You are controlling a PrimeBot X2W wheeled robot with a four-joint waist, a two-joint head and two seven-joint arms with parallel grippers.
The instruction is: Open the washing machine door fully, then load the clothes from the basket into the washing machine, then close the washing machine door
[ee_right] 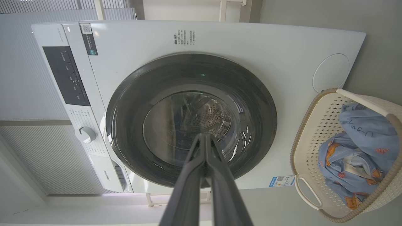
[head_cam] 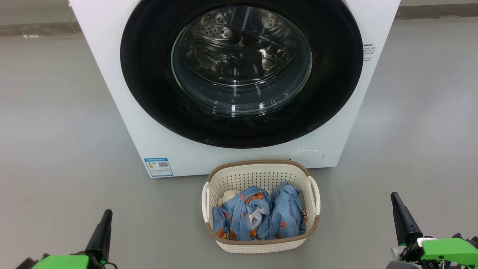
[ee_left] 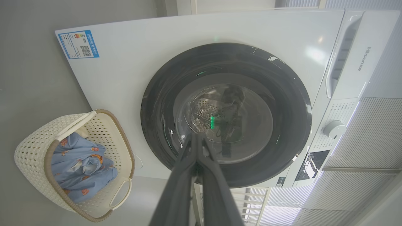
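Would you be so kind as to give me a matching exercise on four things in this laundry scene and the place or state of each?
Column one:
1. round black-rimmed glass washing machine door
2. cream perforated plastic basket
3. light blue bear-print clothes
4. dark-fingered left pincer

Column two:
A. heaped inside the container
B. shut, holding nothing
C. closed against the white washing machine
D. standing on the grey floor

Pairs: 1-C, 2-D, 3-A, 4-B.
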